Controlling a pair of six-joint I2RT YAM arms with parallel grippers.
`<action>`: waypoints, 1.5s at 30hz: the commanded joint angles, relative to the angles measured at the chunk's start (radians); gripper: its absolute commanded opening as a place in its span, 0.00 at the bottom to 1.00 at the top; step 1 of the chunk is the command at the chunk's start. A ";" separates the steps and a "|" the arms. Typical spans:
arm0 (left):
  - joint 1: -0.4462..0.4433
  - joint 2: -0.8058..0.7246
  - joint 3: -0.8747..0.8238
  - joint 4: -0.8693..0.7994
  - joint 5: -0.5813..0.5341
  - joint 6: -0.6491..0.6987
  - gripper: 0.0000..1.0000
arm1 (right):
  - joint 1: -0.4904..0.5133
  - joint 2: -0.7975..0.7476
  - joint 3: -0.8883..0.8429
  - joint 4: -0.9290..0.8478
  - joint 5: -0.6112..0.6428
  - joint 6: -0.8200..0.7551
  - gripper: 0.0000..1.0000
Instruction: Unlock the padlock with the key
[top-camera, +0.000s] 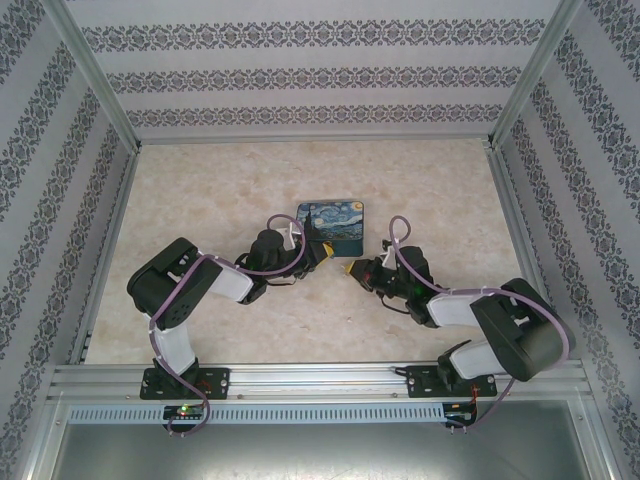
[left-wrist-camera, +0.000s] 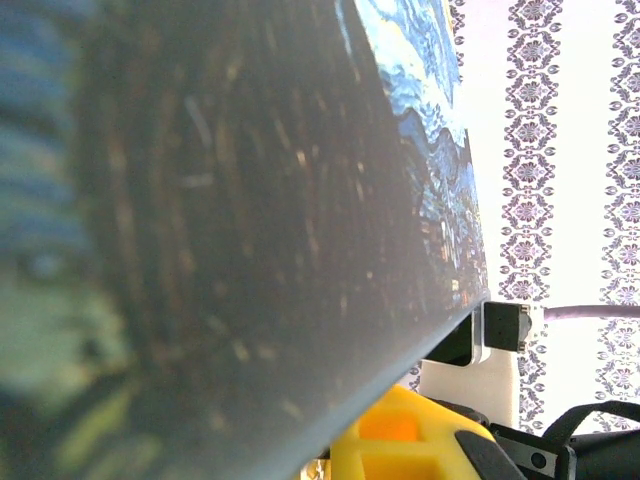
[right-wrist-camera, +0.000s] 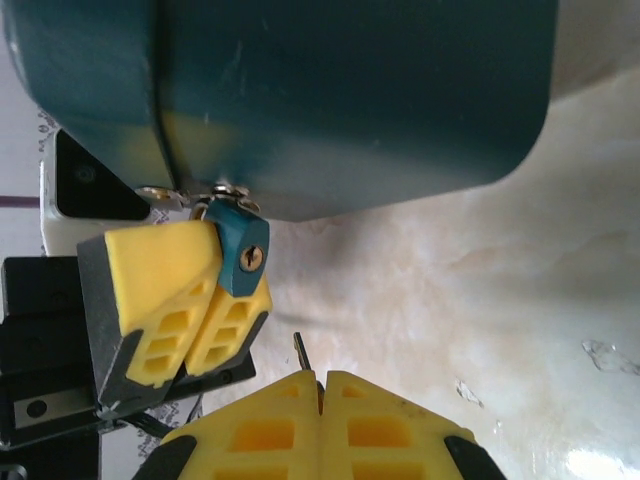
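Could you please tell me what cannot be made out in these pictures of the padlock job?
- Key, right wrist view: all but its tip is hidden between the right fingers.
- Padlock shackle, right wrist view: mostly hidden behind the tin and left fingers.
- Top view: padlock and key too small to tell apart.
- Left wrist view: tin's side blurred, too close to the lens.

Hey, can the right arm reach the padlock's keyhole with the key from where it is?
Probably yes. The padlock, seemingly pinched by the left gripper, turns its keyhole toward the right gripper, and nothing lies between it and the tip of the key.
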 joint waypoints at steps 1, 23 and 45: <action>0.012 0.009 0.001 0.105 0.024 -0.015 0.00 | 0.009 0.019 0.031 0.045 0.029 0.007 0.00; 0.013 0.025 -0.008 0.130 0.029 -0.024 0.00 | 0.000 0.096 0.113 0.062 0.021 0.008 0.00; 0.013 0.036 -0.007 0.124 0.025 -0.027 0.00 | 0.006 0.076 0.135 0.058 0.011 0.017 0.00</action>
